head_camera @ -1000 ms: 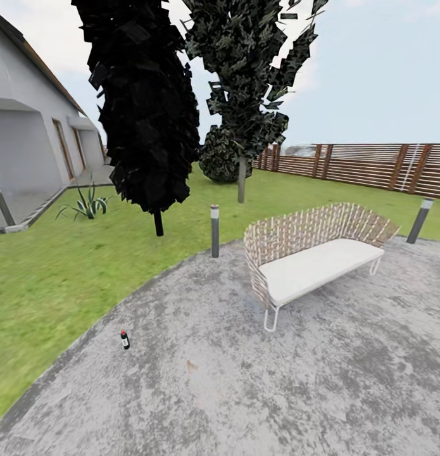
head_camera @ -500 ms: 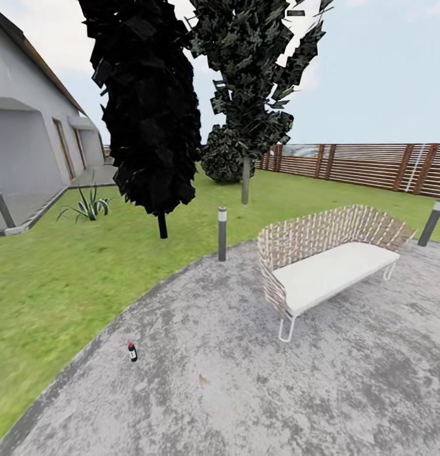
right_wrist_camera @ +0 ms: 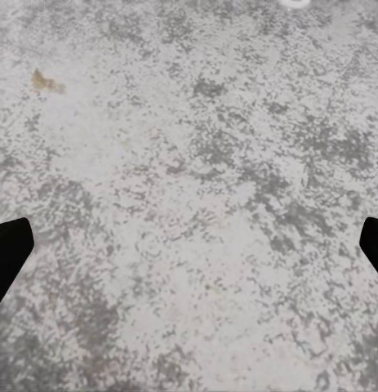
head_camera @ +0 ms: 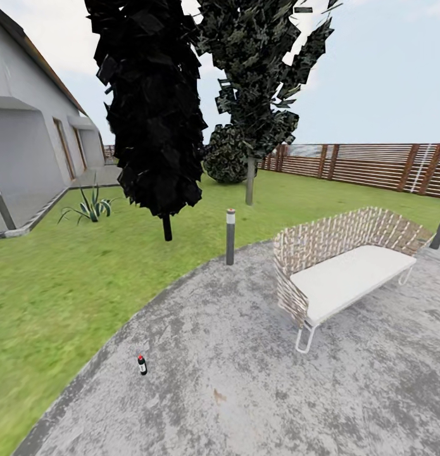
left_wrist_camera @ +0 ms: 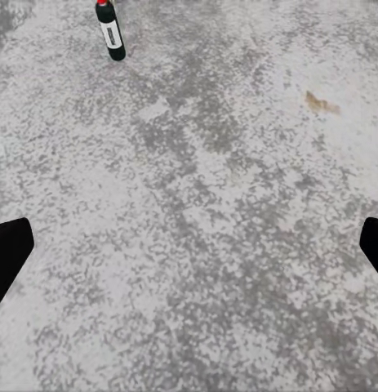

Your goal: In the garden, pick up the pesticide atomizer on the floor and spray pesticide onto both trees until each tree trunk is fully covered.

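Evidently approach phase: pesticide atomizer (head_camera: 142, 365) stands upright on the floor (head_camera: 257, 380) near its curved grass edge, ungrasped; left gripper (left_wrist_camera: 189, 245) and right gripper (right_wrist_camera: 189, 245) both spread wide, empty; next, judged, drive closer and lower the left.

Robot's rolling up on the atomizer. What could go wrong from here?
1. The pesticide atomizer stands upright and slim on the concrete floor; a bump from the base or an end effector could topple it.
2. It sits near the paving's curved edge, so it could roll onto the grass.
3. The bollard post stands on the way to the trees.
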Motion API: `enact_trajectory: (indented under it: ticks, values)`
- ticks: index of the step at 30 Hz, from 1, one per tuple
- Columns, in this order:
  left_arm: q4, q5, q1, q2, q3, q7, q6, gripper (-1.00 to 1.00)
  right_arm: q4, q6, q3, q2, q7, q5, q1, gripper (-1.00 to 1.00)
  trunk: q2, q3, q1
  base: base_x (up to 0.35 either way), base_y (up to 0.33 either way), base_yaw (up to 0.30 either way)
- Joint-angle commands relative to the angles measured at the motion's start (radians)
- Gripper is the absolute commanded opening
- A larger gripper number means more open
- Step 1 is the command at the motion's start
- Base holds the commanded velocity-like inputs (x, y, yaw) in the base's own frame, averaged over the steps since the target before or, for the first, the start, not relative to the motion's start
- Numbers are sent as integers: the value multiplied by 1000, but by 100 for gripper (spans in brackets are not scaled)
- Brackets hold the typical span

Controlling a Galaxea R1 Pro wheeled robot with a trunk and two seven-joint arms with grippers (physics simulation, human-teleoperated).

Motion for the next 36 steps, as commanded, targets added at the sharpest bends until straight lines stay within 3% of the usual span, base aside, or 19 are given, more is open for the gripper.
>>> enact_trajectory:
  ticks: [1,36]
  values:
    - [0,0,0,0,0,0,0,100,0,0,0,0,0,0,0,100,0,0,0,231,281,0]
    - [0,-2,0,0,0,0,0,100,0,0,0,0,2,0,0,100,0,0,0,232,281,-22]
